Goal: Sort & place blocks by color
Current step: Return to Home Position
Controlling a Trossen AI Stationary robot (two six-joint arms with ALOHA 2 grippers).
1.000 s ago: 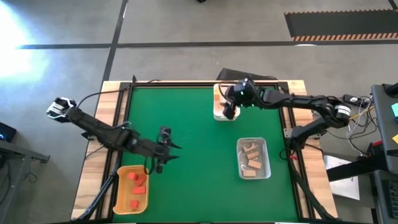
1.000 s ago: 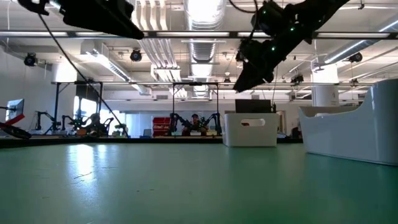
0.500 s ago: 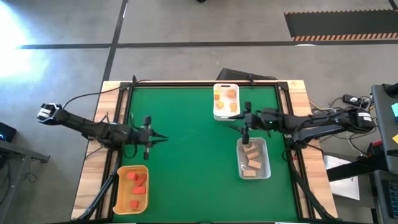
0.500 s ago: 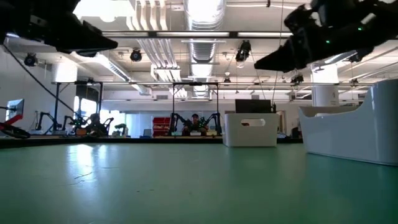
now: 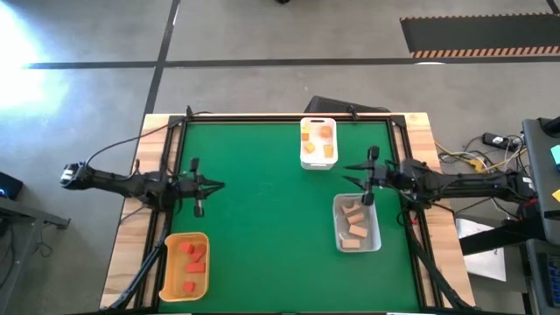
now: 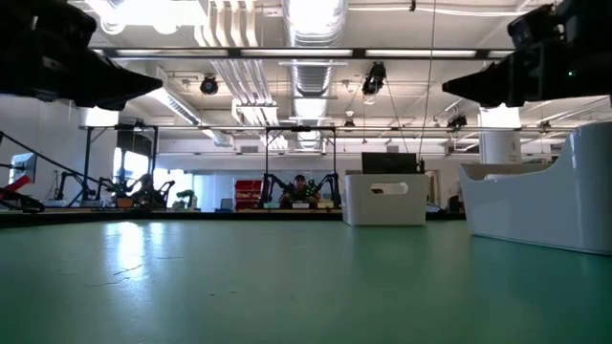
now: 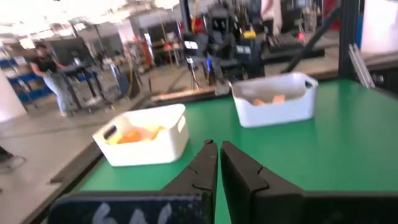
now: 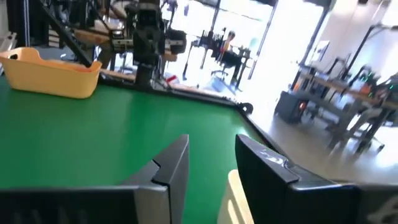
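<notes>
Arms now sit withdrawn: left gripper point(image 7: 216, 147) closed at 9 o'clock, right gripper point(image 8: 211, 144) parted, empty at 3; blocks point(image 5: 353, 223) look sorted

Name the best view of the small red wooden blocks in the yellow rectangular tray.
High view: straight down on the red blocks inside the yellow tray. Right wrist view shows only the tray's outer wall; the others show neither.
</notes>
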